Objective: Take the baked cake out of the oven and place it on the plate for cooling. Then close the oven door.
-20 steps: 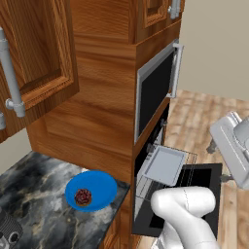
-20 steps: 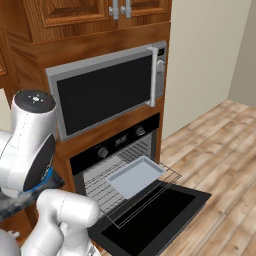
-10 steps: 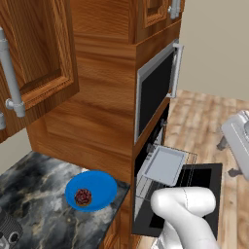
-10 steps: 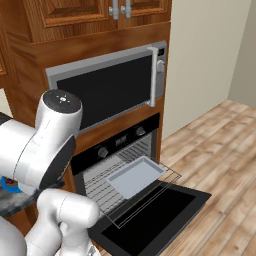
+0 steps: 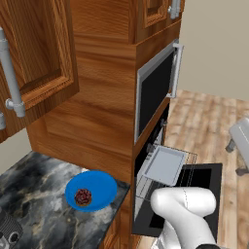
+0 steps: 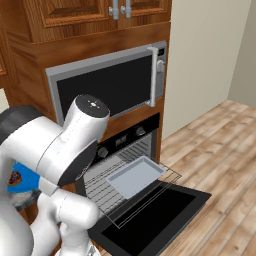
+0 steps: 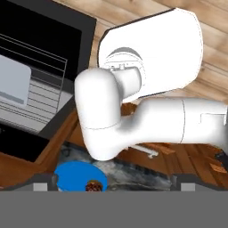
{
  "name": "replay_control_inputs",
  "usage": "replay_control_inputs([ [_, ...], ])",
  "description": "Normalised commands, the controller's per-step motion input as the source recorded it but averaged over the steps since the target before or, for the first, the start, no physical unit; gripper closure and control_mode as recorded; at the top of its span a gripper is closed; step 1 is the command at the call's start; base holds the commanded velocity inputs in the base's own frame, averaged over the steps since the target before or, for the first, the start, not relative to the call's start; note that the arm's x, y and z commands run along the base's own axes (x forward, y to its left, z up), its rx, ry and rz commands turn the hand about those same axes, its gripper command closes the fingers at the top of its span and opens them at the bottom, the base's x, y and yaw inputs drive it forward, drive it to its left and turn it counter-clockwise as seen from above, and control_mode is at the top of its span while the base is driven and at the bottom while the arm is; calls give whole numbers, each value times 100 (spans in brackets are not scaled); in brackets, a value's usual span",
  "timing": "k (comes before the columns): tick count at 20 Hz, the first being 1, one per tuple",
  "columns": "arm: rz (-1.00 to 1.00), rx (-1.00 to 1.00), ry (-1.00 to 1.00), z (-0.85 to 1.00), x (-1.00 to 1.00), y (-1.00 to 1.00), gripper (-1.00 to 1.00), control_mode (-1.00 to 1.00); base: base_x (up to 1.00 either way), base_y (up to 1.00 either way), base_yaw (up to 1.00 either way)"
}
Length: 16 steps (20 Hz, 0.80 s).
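- Wood-cabinet kitchen, dark marbled desk (image 5: 34,180) left of the oven (image 6: 127,150).
- Tool stands wide open, empty.
- Baked cake (image 5: 83,196) already rests on the plate (image 5: 99,185).
- Oven door (image 6: 160,212) hangs open; likely stiff and heavy, best pushed up at its front edge.

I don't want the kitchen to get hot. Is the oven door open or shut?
Open. The oven door lies folded down flat, and the wire rack with its grey tray sticks out over it.
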Motion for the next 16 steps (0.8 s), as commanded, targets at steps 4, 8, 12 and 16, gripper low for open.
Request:
replay_control_inputs([
  [4,-5,1,5,-23,7,-37,-100,-100,0,0,0],
  [8,-7,0,3,-26,13,-22,-100,-100,0,0,0],
  [12,-8,0,3,-23,20,-18,-100,-100,0,0,0],
  [16,-9,2,5,-23,18,-19,-100,-100,0,0,0],
])
